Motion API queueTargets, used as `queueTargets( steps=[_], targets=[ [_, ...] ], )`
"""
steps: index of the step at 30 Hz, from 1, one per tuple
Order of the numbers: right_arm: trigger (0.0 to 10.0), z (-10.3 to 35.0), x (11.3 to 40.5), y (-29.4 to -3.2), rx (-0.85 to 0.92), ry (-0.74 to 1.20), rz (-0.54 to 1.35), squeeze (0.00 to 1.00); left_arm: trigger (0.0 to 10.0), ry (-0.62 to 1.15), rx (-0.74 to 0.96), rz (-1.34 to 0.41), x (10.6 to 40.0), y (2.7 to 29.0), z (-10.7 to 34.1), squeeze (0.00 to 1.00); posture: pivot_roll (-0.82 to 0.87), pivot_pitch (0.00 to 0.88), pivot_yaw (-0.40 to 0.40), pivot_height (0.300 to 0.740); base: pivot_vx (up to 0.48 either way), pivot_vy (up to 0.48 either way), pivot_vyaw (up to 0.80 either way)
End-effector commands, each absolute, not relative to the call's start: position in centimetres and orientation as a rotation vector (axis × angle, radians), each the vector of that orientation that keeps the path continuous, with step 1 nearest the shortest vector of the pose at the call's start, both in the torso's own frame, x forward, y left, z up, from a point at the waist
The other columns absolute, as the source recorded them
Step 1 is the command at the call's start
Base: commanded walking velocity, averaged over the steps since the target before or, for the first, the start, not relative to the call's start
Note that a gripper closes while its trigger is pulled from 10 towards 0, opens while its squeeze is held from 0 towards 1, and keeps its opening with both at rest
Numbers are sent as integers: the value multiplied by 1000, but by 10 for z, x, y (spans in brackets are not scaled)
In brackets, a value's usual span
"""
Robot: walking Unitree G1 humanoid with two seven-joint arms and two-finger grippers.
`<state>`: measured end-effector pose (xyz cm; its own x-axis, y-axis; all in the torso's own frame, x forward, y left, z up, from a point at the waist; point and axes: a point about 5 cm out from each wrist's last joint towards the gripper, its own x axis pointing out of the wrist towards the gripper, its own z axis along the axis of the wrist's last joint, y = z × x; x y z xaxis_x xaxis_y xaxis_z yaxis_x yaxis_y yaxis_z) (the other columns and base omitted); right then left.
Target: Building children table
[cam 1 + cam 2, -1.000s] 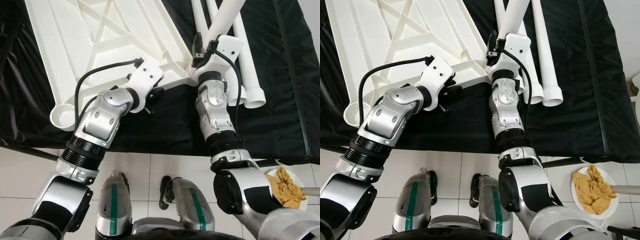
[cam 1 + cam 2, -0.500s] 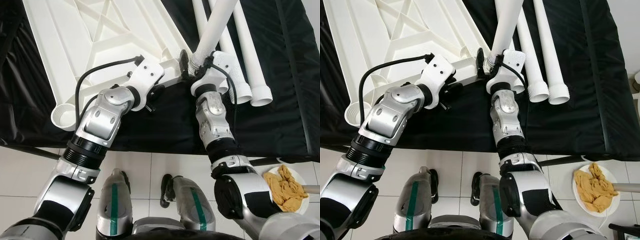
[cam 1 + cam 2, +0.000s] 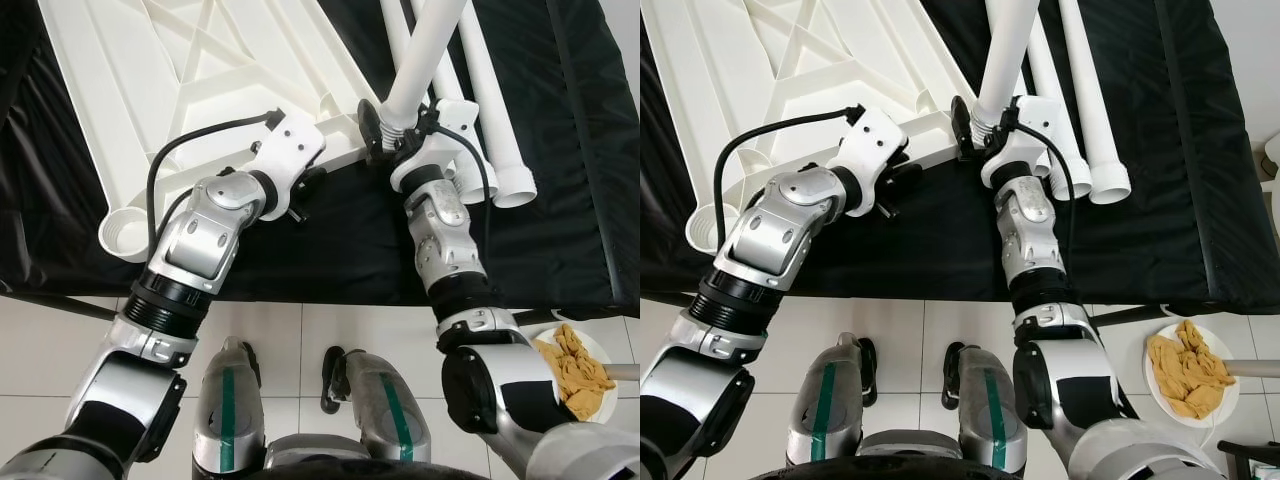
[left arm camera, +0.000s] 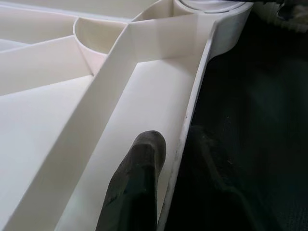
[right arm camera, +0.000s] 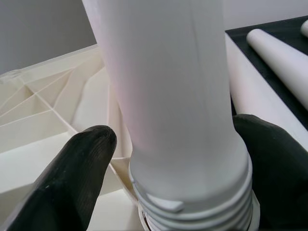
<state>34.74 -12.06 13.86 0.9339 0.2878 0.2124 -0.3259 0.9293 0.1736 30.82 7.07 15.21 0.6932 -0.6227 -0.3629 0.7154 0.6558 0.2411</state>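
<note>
Threading is the step in hand, as I judge it: my right tool (image 3: 392, 128) is open around the white leg (image 3: 425, 60) just above its threaded end, one black finger (image 5: 72, 178) on each side of the tube, and that end sits at the corner socket of the upturned tabletop (image 3: 190, 70), which lies ribs-up on the black-covered surface (image 3: 560, 180). In the right wrist view the threads are still exposed above the socket rim, so I take the leg to be barely started, not seated. My left tool (image 3: 305, 190) pinches the tabletop's near edge close to that same corner; the left wrist view shows one finger (image 4: 137, 187) lying inside against the rim wall, and I read the other as gripping from outside, though it is hidden. To do this well I should bring the leg square to the socket, since it leans in the head views and a tilted start risks cross-threading, then turn gently while the left tool holds the top from spinning. Spare legs (image 3: 500, 120) lie together just beside the right tool, so my wrist should stay tight to the corner.
</note>
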Motion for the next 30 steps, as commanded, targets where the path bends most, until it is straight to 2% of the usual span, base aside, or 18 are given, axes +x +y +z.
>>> queueTargets(
  steps=[1,6,13,29,30],
  targets=[
    [10000,143,349,-127,215,-182,360,0,10000,221,413,-810,303,65,154,0,103,106,-51,740,0,0,0],
    [10000,147,350,-133,201,-192,378,0,10000,220,421,-817,303,65,154,0,101,104,-53,740,0,0,0],
    [10000,170,355,-156,137,-230,505,0,10000,209,428,-839,302,61,153,0,90,98,-55,740,0,0,0],
    [10000,195,364,-170,-11,-208,733,0,10000,194,439,-869,300,57,153,0,90,86,-49,740,0,0,0],
    [9490,195,365,-172,-11,-190,755,0,10000,193,441,-875,300,57,153,0,91,85,-48,740,0,0,0]
  ],
)
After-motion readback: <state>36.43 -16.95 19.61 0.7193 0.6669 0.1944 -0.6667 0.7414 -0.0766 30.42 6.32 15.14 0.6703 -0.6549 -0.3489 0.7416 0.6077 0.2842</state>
